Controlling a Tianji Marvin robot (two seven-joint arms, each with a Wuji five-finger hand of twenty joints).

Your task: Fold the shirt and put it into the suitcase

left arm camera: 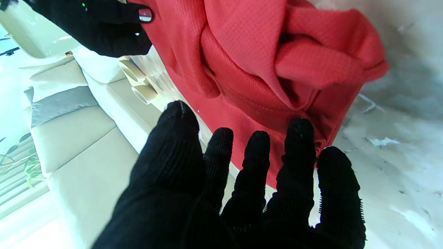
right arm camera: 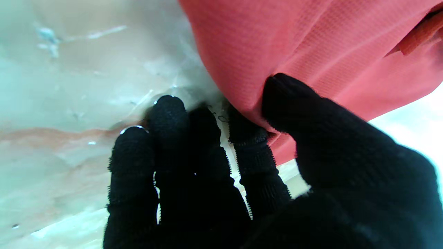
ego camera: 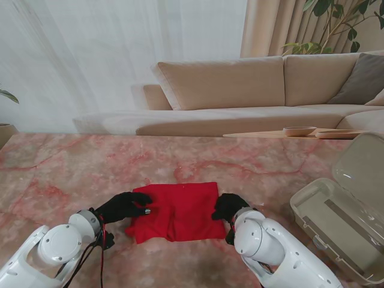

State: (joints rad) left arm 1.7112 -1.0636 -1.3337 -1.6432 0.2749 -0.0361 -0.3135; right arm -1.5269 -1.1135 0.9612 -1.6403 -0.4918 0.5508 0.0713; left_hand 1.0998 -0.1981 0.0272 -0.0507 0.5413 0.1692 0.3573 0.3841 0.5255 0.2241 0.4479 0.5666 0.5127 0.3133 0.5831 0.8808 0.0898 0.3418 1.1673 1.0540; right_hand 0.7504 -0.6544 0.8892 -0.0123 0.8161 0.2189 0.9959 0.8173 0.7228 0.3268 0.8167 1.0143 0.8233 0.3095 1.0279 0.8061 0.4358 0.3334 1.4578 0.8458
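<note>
From the stand view, the folded red knit shirt (ego camera: 177, 210) lies on the pink-veined marble table (ego camera: 72, 174), between the two black-gloved hands. The left robot hand (ego camera: 125, 206) hovers over its left edge, and the right robot hand (ego camera: 229, 206) rests at its right edge. The open beige hard-shell suitcase (ego camera: 336, 231) stands well apart on the right.

The left wrist view shows the shirt (left arm camera: 263, 65) bunched in thick folds, with the fingers (left arm camera: 297, 138) spread and hovering just above it, so this hand is open.

In the right wrist view, the thumb (right arm camera: 290, 100) and one finger are at the edge of the waffle-textured fabric (right arm camera: 311, 45); the hand is part open.
</note>
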